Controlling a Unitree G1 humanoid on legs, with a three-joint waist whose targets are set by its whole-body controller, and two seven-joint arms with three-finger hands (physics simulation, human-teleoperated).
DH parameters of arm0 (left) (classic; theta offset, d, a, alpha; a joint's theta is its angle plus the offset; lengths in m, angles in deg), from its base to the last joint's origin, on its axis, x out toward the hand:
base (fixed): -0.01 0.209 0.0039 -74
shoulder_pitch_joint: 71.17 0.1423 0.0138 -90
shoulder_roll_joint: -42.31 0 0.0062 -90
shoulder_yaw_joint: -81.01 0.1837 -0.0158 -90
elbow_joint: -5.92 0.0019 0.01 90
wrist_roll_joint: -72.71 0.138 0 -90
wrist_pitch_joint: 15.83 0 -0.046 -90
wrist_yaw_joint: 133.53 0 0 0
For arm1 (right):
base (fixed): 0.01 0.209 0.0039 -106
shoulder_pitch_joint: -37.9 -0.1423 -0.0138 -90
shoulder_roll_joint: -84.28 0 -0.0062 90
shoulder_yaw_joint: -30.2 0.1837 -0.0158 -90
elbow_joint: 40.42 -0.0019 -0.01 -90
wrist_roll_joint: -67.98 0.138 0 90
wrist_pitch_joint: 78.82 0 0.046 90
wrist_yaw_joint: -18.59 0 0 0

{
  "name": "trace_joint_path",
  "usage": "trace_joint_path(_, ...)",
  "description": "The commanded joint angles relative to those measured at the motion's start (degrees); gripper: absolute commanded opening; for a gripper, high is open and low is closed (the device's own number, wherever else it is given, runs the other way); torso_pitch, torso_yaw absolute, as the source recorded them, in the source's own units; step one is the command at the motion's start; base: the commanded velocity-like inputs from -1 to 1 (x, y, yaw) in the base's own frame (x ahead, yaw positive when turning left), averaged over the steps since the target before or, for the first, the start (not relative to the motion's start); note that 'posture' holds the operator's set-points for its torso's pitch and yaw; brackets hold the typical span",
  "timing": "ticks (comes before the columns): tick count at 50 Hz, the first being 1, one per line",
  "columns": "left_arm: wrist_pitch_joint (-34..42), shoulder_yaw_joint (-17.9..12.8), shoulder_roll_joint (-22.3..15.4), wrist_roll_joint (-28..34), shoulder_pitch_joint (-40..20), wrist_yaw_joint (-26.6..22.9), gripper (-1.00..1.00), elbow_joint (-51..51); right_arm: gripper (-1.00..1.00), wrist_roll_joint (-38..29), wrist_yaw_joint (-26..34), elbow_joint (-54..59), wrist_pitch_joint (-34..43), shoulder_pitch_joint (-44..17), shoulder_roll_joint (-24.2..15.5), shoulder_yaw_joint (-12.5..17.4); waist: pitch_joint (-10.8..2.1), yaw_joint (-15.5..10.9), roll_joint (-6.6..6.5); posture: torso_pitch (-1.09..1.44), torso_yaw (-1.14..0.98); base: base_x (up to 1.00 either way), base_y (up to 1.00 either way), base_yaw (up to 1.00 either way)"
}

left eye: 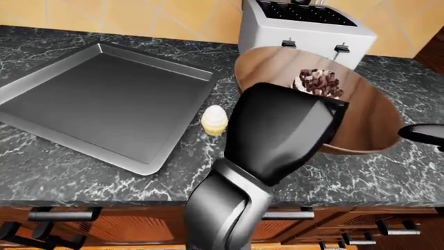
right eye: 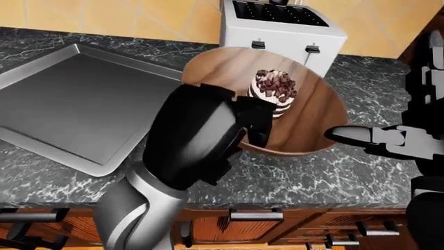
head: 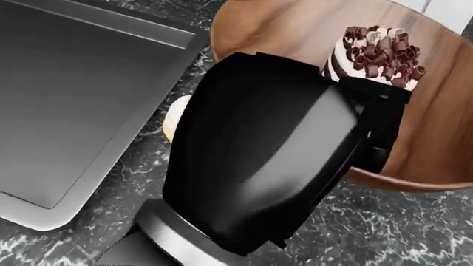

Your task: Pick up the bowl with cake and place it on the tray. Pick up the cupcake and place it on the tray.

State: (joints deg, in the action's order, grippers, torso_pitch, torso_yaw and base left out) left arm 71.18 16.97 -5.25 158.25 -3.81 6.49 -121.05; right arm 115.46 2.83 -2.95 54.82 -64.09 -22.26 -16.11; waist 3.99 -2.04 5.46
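The bowl (right eye: 316, 112) is wide, shallow and made of brown wood with a clear grain. It is tilted, and its near rim is hidden behind a black arm. Inside it stands the cake (left eye: 318, 83), a small round layer cake with dark and white stripes on the side and chocolate curls on top. The cupcake (left eye: 214, 120) is pale yellow with a white swirl of cream; it stands upright on the dark marble between bowl and tray. The tray (left eye: 104, 99) is a flat grey metal sheet with a low rim, at the left.
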Motion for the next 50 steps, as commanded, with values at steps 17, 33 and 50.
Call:
trace_joint_path(17,2.7,-7.8,-2.3,-2.1,-12.0,-1.6,-1.00,-6.9,1.00,1.6,-1.4,-0.3,-2.1,-0.4,-2.2,1.3,-1.15,-0.1,0.68,0.00,0.00,0.00,0.00,0.00)
trace_joint_path(33,14.9,-19.4,-15.2,-8.5,-23.9,-7.8,-1.00,-14.2,1.00,0.6,-1.0,-0.1,-2.4,-0.5,-1.7,0.6,-1.01,0.3,-0.44,0.00,0.00,0.00,0.00,0.00)
trace_joint_path(50,26.1,-31.7,-37.8,-24.2,-19.3,-0.7,-1.00,-16.9,1.00,1.1,-2.3,-0.8,-1.5,-1.5,-2.0,-0.3,-0.97,0.8,-1.88,0.00,0.00,0.00,0.00,0.00)
